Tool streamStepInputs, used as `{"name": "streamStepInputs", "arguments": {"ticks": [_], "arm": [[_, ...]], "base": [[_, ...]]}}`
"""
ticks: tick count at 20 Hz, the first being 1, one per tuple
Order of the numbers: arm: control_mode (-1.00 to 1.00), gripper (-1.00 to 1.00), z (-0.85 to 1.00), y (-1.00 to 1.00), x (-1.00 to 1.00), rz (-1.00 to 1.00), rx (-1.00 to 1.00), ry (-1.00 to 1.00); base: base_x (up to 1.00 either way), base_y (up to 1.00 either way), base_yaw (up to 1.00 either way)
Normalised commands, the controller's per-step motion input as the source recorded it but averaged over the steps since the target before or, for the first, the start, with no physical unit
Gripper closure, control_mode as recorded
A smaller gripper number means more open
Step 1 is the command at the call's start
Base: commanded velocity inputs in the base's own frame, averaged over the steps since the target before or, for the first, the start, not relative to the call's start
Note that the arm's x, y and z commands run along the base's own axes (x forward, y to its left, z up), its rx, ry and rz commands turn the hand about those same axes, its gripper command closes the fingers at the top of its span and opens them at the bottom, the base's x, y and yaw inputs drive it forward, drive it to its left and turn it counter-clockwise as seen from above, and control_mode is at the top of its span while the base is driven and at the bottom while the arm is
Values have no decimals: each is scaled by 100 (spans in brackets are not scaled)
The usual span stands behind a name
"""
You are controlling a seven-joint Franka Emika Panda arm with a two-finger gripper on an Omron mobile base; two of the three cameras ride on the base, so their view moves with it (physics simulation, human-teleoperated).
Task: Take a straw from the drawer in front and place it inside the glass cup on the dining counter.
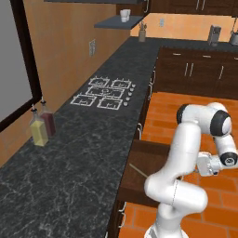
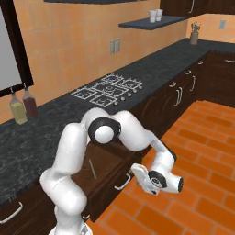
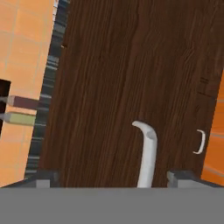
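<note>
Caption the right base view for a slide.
Drawer pulled open with the straw lying inside; open gripper just off the drawer's handle, below the black counter.

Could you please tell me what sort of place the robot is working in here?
A home kitchen, by the look of it: a gas hob set in a black counter, dark wooden cabinets, and oil bottles by the wall.

You have orange tiled walls [image 1: 69, 42], a brick-orange floor [image 2: 202, 151], black granite counter [image 1: 69, 153] and gas hob [image 1: 104, 93] at 11 o'clock.
</note>
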Motion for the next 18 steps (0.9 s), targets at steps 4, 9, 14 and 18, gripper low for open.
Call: {"name": "streamStepInputs", "arguments": {"ticks": [4,9,14,18], "arm": [[-100,-100,100,37,-7,-3,-41,0],[-100,-100,71,60,16,0,-31,1],[-100,-100,1,68,51,1,-12,11],[-100,-100,-9,41,55,0,-10,16]], "base": [[0,0,0],[0,0,0],[0,0,0],[0,0,0]]}}
